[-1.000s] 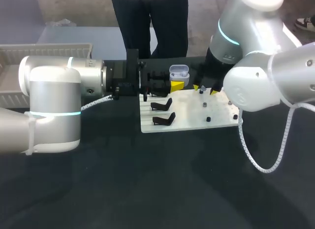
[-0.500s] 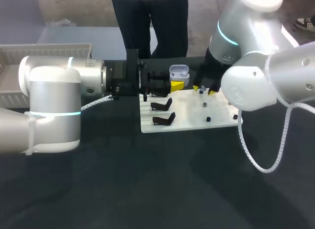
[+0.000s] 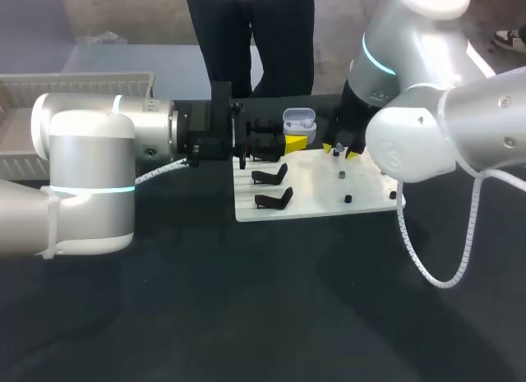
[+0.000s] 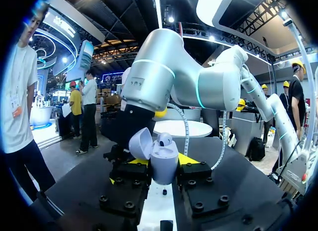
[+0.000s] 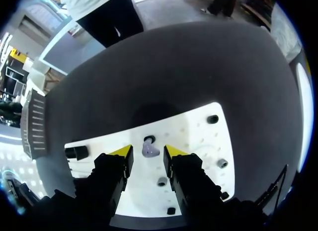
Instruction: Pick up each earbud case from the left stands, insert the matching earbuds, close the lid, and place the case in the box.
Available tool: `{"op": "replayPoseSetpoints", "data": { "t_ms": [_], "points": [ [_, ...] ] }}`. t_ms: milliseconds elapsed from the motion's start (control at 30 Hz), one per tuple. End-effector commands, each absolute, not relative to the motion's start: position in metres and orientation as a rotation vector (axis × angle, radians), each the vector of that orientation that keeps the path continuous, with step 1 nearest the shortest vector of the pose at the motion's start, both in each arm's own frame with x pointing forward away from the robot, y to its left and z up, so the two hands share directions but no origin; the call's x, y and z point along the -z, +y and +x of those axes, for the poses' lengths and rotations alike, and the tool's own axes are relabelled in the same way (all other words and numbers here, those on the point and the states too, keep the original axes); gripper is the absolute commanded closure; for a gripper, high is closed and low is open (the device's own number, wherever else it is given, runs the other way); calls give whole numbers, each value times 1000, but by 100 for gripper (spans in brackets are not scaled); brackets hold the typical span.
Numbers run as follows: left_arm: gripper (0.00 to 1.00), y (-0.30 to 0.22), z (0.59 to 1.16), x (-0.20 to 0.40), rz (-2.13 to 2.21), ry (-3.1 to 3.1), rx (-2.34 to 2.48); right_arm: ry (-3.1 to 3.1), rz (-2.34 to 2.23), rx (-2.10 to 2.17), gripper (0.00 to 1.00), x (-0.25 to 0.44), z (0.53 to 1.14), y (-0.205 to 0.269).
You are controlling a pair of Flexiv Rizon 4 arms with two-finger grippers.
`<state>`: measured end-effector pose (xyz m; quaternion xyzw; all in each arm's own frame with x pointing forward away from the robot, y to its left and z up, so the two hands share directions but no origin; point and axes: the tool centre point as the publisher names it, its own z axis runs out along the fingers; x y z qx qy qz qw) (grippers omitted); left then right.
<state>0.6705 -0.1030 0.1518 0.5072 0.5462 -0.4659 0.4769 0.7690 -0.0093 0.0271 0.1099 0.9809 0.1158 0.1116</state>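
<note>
Coming in from the left, the left pincer [image 3: 292,141] clamps the open-lidded case [image 3: 299,119] at upper centre, beside the white board [image 3: 316,203], while at right the right pincer [image 5: 147,152], fingers parted, straddles an earbud [image 5: 148,148] on that board.

Dark tabletop [image 3: 246,300], matte and uniform. One flat white board [image 3: 316,197] lies on it toward the far side, near centre. Small dark pegs [image 3: 348,199] stand on the board's right half, set apart from one another.
</note>
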Motion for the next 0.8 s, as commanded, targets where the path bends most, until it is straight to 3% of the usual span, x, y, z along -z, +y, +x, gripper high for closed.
{"op": "replayPoseSetpoints", "data": {
  "t_ms": [33, 167, 300, 800],
  "points": [
    [100, -103, 669, -150, 1231, 1329, 1132, 2884, 323, -345, 62, -25, 772, -9],
    [100, -103, 669, -150, 1231, 1329, 1132, 2886, 327, -348, 63, -24, 773, -8],
    [100, -103, 669, -150, 1231, 1329, 1132, 2884, 326, -351, 73, -24, 773, -7],
    [100, -103, 669, -150, 1231, 1329, 1132, 2879, 345, -348, 73, -25, 772, -13]
  ]
}}
